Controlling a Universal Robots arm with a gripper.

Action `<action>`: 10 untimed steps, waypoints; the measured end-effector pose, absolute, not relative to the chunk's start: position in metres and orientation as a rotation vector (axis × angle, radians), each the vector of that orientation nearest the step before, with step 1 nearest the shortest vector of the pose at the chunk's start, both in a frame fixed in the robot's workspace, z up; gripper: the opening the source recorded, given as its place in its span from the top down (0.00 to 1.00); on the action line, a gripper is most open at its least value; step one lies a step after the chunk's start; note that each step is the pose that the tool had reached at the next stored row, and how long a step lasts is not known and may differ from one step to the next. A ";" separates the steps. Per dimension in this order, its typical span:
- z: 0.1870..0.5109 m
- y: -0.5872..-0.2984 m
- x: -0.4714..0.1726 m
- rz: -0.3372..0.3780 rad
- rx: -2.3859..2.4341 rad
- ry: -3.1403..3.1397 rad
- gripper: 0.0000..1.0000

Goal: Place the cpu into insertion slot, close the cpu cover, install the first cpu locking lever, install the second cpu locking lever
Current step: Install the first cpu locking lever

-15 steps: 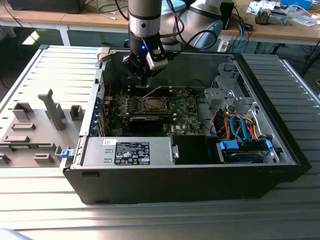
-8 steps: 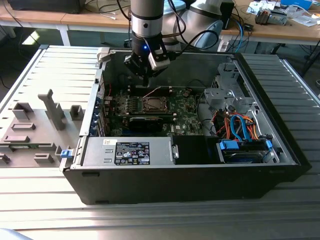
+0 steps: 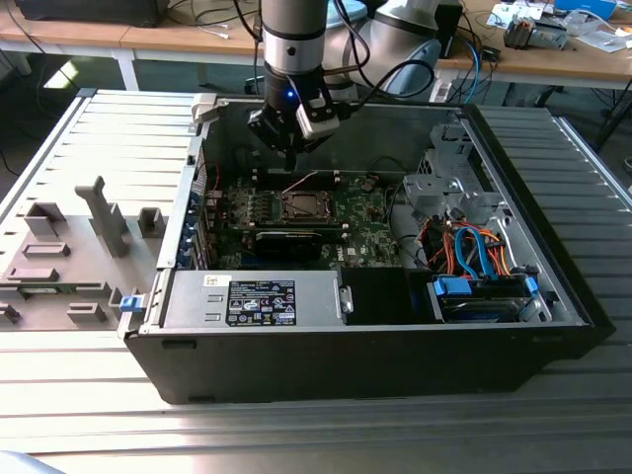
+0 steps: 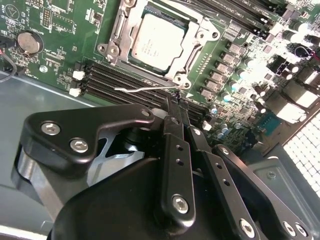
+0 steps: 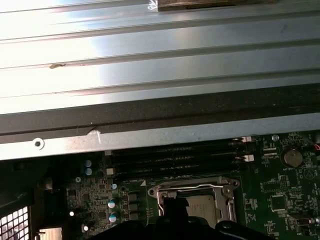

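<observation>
Cpu, one, sits in the slot under the shut cover, just beyond the narrowed, apparently empty fingers, one wire lever loose at their tips.

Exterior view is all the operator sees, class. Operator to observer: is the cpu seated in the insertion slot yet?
Observer: Yes. In the second wrist view the cpu lies in the insertion slot, with the cpu cover down around it.
Operator: And the levers?
Observer: One thin wire lever sticks out over the memory slots.
Operator: Where is the gripper?
Observer: The gripper sits at that lever's hinged end.
</observation>
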State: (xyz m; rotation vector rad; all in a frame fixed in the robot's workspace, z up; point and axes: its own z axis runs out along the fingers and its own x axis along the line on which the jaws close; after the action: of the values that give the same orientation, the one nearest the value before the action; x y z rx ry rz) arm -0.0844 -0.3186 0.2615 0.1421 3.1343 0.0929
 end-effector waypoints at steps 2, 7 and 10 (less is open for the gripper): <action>0.261 -0.319 -0.084 0.093 0.142 3.134 0.89; 0.261 -0.319 -0.081 0.093 0.142 3.134 0.89; 0.260 -0.319 -0.080 0.093 0.142 3.134 0.89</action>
State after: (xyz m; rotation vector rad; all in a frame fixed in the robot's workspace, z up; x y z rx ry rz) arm -0.0805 -0.3186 0.2602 0.1422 3.1345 0.0927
